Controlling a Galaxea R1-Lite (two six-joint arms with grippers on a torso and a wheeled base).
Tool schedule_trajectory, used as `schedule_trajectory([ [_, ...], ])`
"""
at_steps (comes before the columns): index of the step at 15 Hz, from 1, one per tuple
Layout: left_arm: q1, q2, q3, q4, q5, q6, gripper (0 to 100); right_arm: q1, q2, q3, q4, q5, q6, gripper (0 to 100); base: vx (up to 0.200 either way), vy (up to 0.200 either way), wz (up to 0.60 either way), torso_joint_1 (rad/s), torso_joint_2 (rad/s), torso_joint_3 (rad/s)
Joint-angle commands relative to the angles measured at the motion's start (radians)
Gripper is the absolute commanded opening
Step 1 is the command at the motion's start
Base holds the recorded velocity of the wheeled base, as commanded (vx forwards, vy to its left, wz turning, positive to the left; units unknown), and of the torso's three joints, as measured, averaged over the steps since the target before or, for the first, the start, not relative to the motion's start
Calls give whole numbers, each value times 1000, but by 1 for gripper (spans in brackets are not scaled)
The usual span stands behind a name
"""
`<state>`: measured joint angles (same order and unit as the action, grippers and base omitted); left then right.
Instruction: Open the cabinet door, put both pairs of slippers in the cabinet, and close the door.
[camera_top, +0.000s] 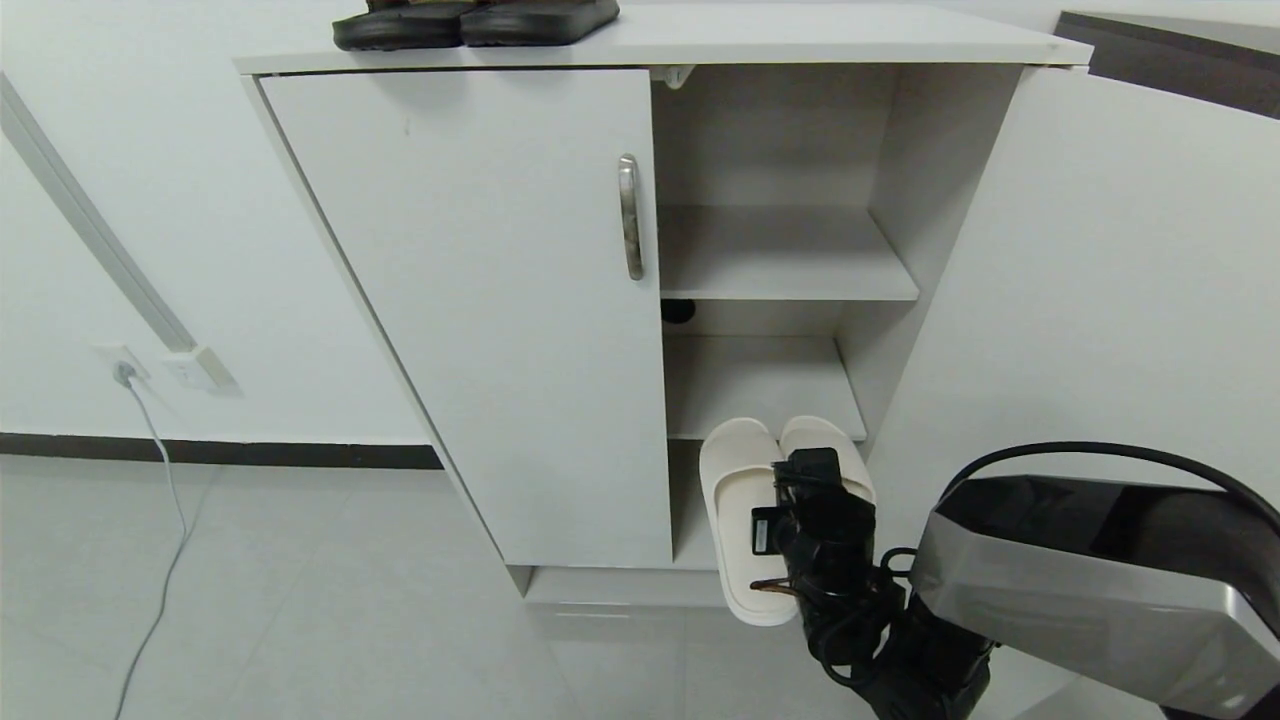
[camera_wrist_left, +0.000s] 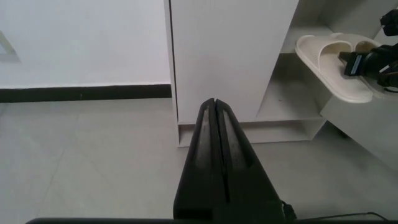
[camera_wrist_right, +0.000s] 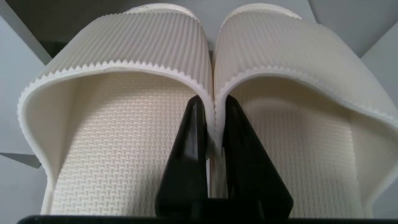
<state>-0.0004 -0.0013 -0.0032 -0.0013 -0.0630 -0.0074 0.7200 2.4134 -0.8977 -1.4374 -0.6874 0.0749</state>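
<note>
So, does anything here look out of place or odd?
Only the black slippers perched on top of the cabinet, an odd spot for footwear. The white slippers hang pinched in the right gripper by the open side. Nothing looks spilled or broken.

You can get in through the right half only: right door (camera_top: 1100, 300) stands wide, upper shelf (camera_top: 780, 255) and lower shelf (camera_top: 760, 385) reachable. Left door (camera_top: 470, 300) is shut. White slippers (camera_top: 738, 500) crowd the lower shelf's front edge.

We see our left gripper (camera_wrist_left: 214, 104), fingers pressed together, before the cabinet (camera_wrist_left: 230, 56); the right gripper (camera_wrist_left: 362, 62) holds white slippers (camera_wrist_left: 323, 53) at its open side.
</note>
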Motion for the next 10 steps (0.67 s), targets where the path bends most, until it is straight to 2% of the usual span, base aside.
schedule_trajectory([
  [1,0,1,0,0,0,0,0,-1,6,0,0,0,0,0,0,0,0,0,0,0],
  [5,0,1,0,0,0,1,0,-1,6,0,0,0,-1,0,0,0,0,0,0,0],
  [10,0,1,0,0,-1,1,0,-1,6,-21,3,3,-15,0,200,0,0,3,3,2],
])
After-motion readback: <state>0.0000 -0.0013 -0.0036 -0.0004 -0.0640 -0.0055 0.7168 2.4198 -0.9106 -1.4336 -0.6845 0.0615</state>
